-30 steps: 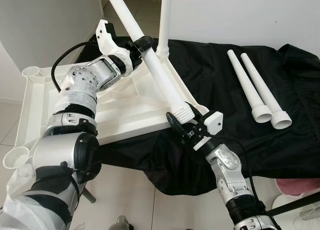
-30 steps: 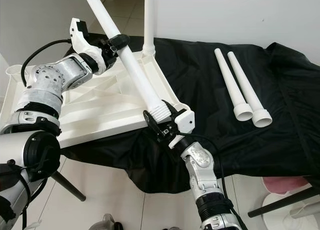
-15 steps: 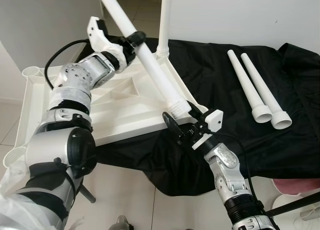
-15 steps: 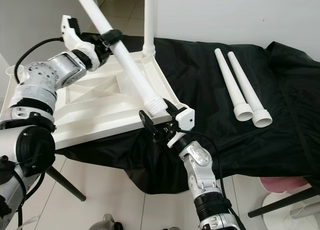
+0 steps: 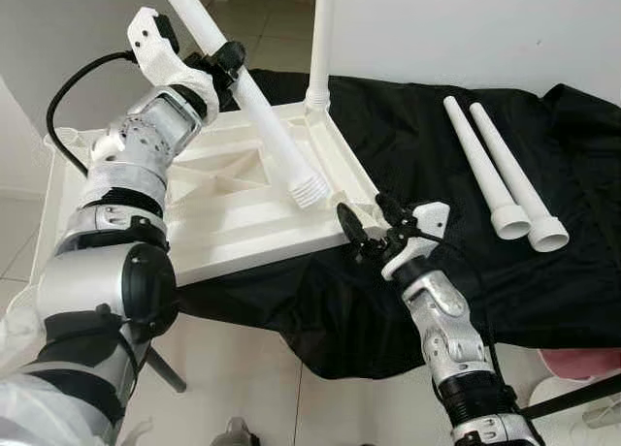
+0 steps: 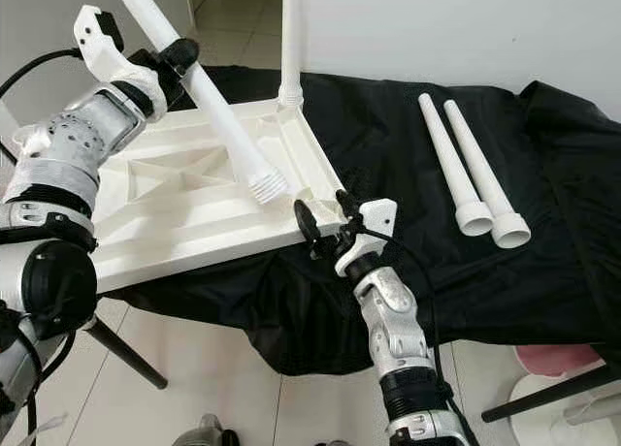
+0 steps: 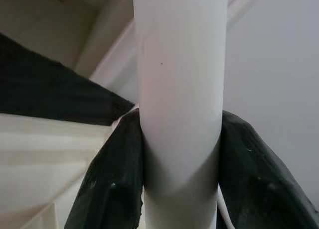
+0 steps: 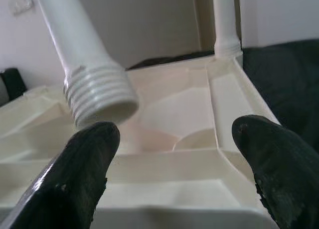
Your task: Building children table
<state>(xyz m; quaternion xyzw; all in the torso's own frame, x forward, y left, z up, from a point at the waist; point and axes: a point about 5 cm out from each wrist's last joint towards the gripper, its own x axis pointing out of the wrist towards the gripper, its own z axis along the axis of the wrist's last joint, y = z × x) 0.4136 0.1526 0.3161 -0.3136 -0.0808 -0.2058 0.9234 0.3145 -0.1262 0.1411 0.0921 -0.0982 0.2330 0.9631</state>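
1. Big change here: the left gripper (image 5: 225,60) has swung the white leg (image 5: 254,97) up and away from the right gripper that held it a second ago. The threaded end (image 6: 264,185) now floats above the right part of the upturned tabletop (image 5: 223,235), a little way in from the near right corner.
2. The left gripper is clamped hard round the leg's shaft, black fingers (image 7: 114,184) pinching it from both sides, so the leg goes wherever that arm goes.
3. The right gripper (image 5: 373,223), which was cupping the threaded end a second ago, has let go. It hovers just off the near right corner, fingers (image 8: 82,164) spread wide with nothing between them.
4. My reading: that insertion attempt didn't take, and this looks like a reset to line up the thread again.
5. Now the sockets. At the far right corner one leg (image 5: 320,39) stands upright, seated. The near right socket is empty, and the cup at the far left corner (image 5: 60,138) looks empty too.
6. Two spare legs (image 5: 490,175) lie side by side on the black cloth (image 5: 427,145), well off to the right, waiting their turn.
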